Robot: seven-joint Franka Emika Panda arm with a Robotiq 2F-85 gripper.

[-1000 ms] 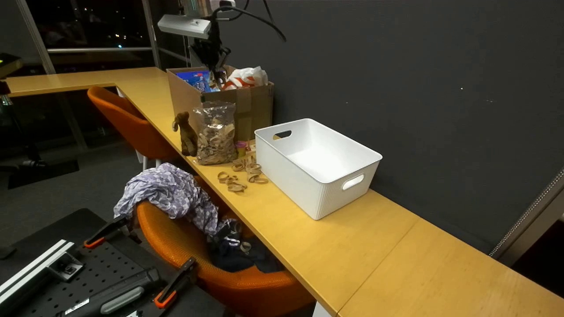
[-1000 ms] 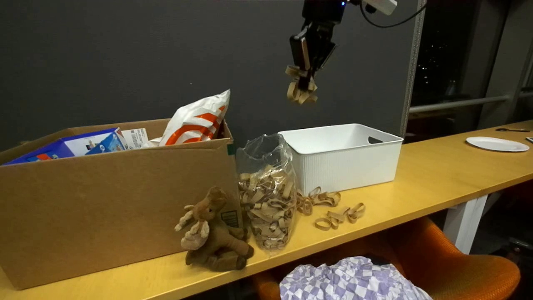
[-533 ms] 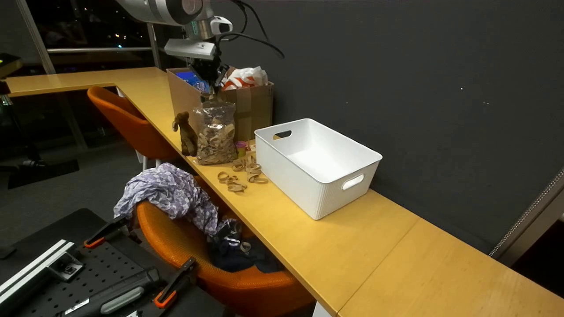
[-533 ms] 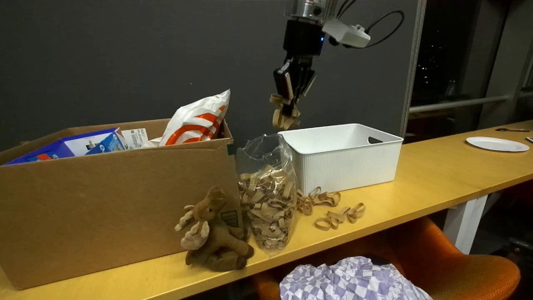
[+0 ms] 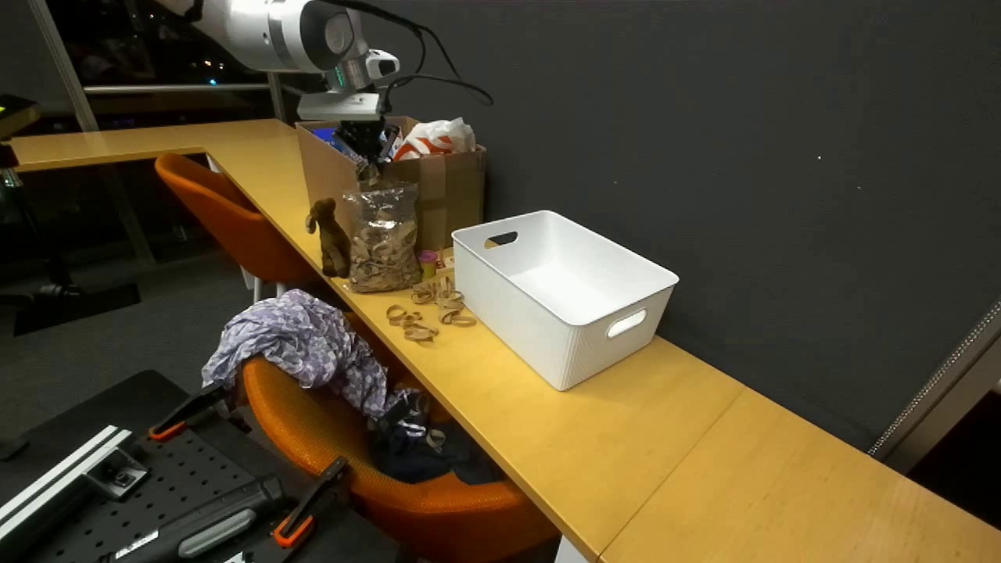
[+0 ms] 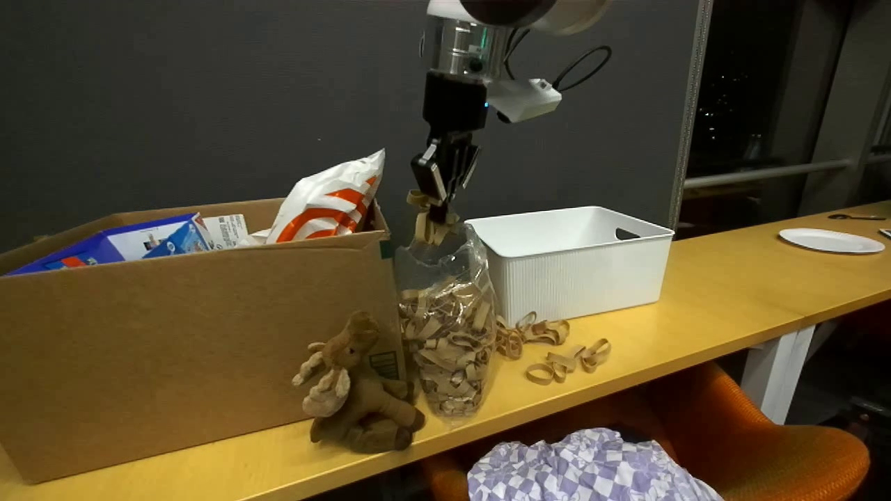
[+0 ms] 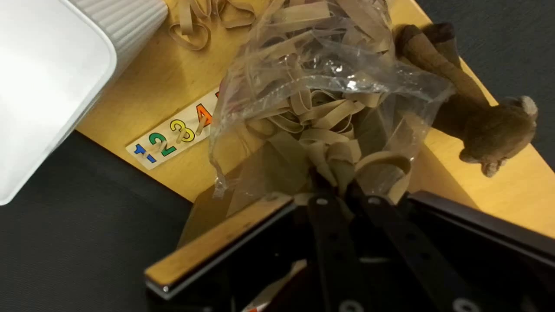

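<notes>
My gripper, in an exterior view [image 6: 440, 213], points down and is shut on a small bunch of tan rubber bands [image 6: 429, 229]. It also shows in the wrist view [image 7: 340, 188], where loops of the held bands [image 7: 340, 160] stick out between and beside the fingertips. Just below is the open mouth of a clear plastic bag [image 6: 449, 351] filled with similar bands. The lowest held bands are at the height of the bag's rim; whether they touch it I cannot tell. Several loose bands [image 5: 412, 322] lie on the table between the bag and a white bin [image 5: 512, 305].
A cardboard box [image 6: 195, 348] with packages stands beside the bag. A brown plush moose [image 6: 369, 410] sits in front. A number strip [image 7: 173, 134] lies behind the bag. A white plate [image 6: 832, 241] lies farther along the table. An orange chair [image 5: 313, 422] holds a checkered cloth [image 5: 301, 336].
My gripper has come down and over from higher up to just above the bag's mouth, still holding the bands. The bag, bin and loose bands have not moved.
</notes>
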